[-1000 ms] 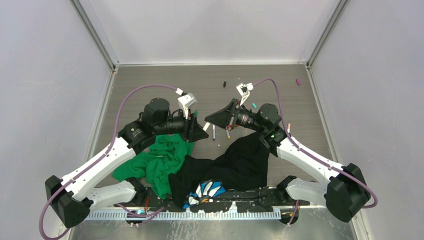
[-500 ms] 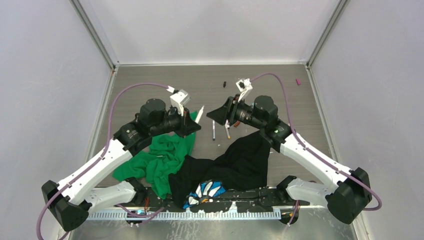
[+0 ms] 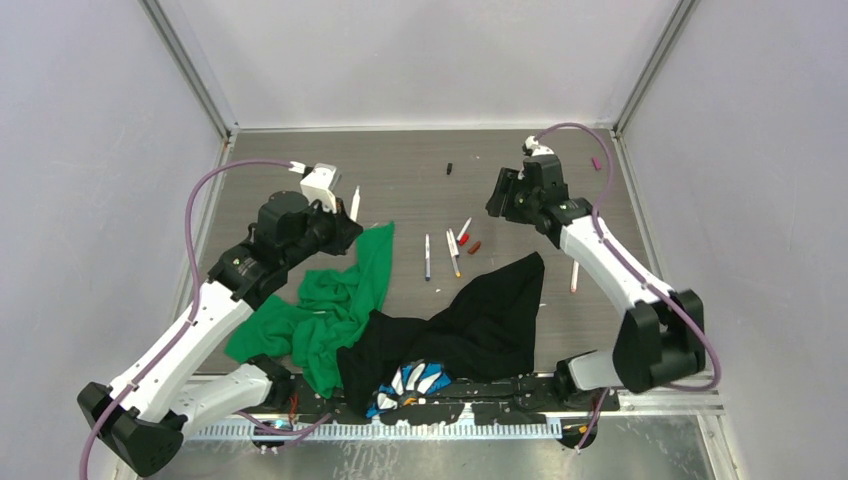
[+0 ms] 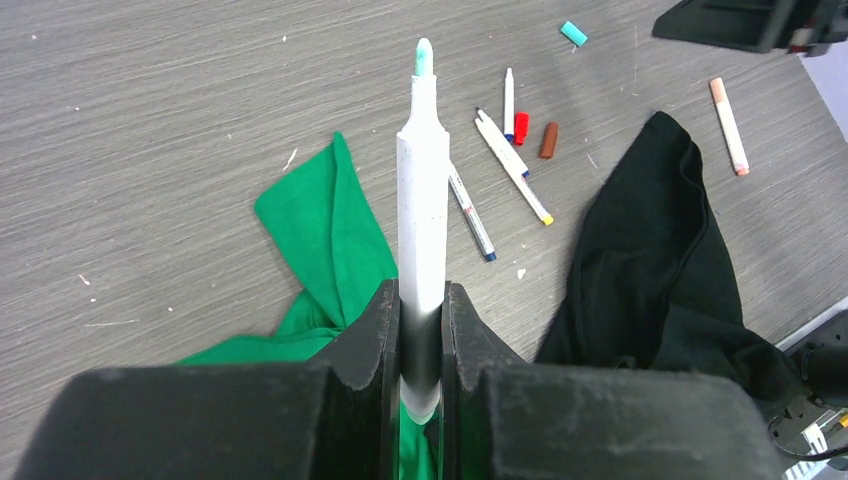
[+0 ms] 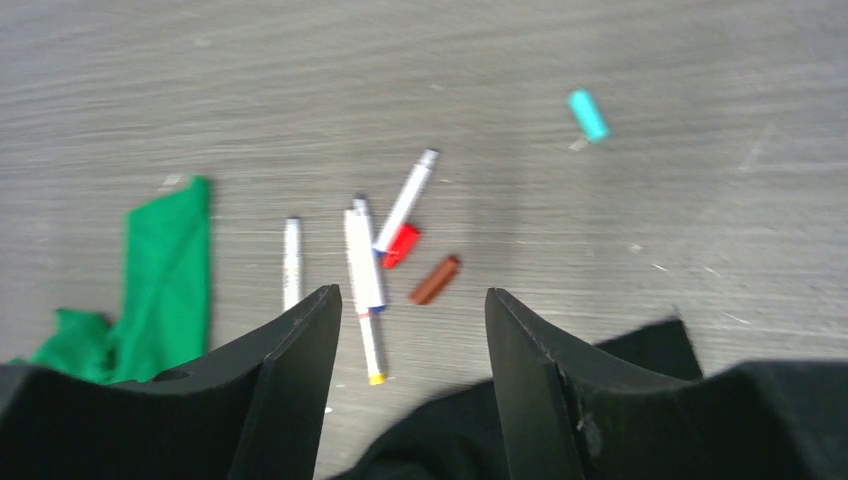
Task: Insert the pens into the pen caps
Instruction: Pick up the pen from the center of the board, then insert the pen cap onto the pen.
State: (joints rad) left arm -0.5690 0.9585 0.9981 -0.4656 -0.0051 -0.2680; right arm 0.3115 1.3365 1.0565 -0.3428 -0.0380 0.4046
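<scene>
My left gripper (image 3: 345, 217) (image 4: 421, 290) is shut on a white pen (image 4: 422, 190) (image 3: 354, 202) with a teal tip, held above the table at the left. Four more pens (image 3: 427, 257) (image 4: 470, 212) (image 5: 291, 265) lie mid-table beside a red cap (image 3: 463, 240) (image 5: 400, 245) and a brown cap (image 3: 474, 247) (image 5: 434, 280). A teal cap (image 5: 588, 114) (image 4: 573, 33) lies further back. My right gripper (image 3: 503, 194) (image 5: 412, 300) hangs open and empty above the table at the back right. A black cap (image 3: 450, 168) and a magenta cap (image 3: 596, 163) sit near the back.
A green cloth (image 3: 330, 310) and a black cloth (image 3: 480, 325) are heaped at the near side, with a blue-and-white item (image 3: 415, 380) by the arm bases. One pen (image 3: 574, 277) lies at the right beside the black cloth. Walls close in the table.
The grippers met mid-table over the pen; the left one shut on it and drew back to the left. The right one opened and swung away to the back right.
</scene>
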